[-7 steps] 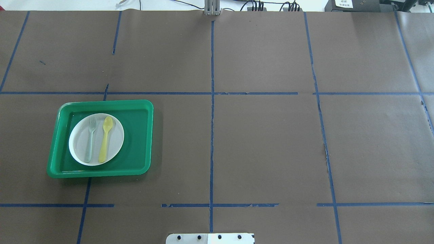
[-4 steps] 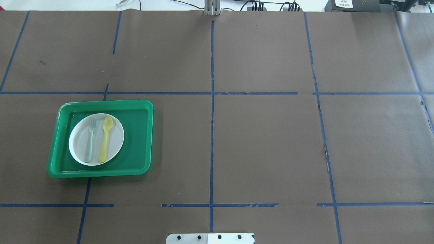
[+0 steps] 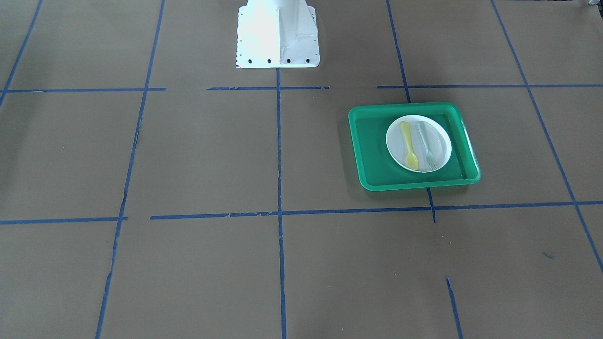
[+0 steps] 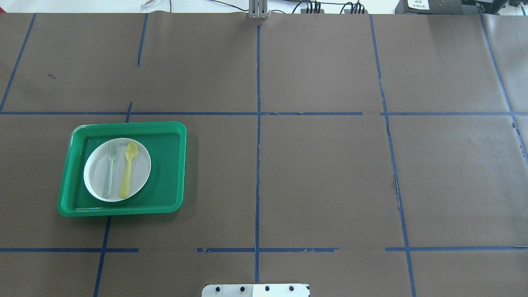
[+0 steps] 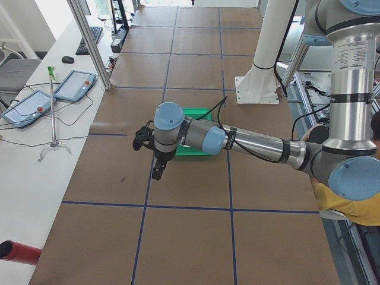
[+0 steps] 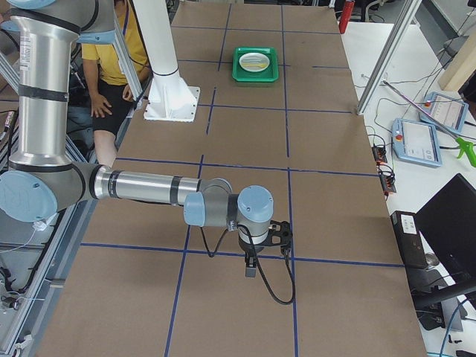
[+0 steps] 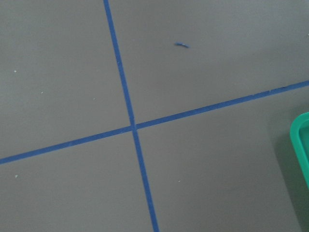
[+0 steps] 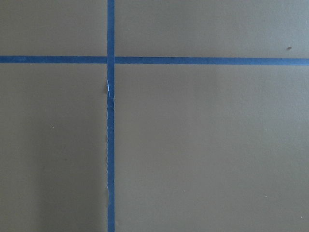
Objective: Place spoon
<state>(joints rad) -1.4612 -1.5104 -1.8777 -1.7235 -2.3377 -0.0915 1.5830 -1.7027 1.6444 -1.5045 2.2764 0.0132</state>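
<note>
The yellow spoon [image 4: 128, 169] lies on a white plate [image 4: 141, 172] next to a pale grey fork [image 4: 109, 169], inside a green tray [image 4: 123, 212] on the table's left half. The spoon also shows in the front-facing view [image 3: 409, 146]. Neither gripper shows in the overhead or front views. My left gripper [image 5: 157, 171] hangs beyond the tray in the left side view; I cannot tell if it is open or shut. My right gripper [image 6: 251, 269] hangs far from the tray [image 6: 256, 65] over the table's right end; I cannot tell its state either.
The table is covered in brown paper with blue tape lines [image 4: 258, 165]. The white robot base [image 3: 278, 33] stands at the near middle edge. The tray's corner [image 7: 301, 145] shows at the right edge of the left wrist view.
</note>
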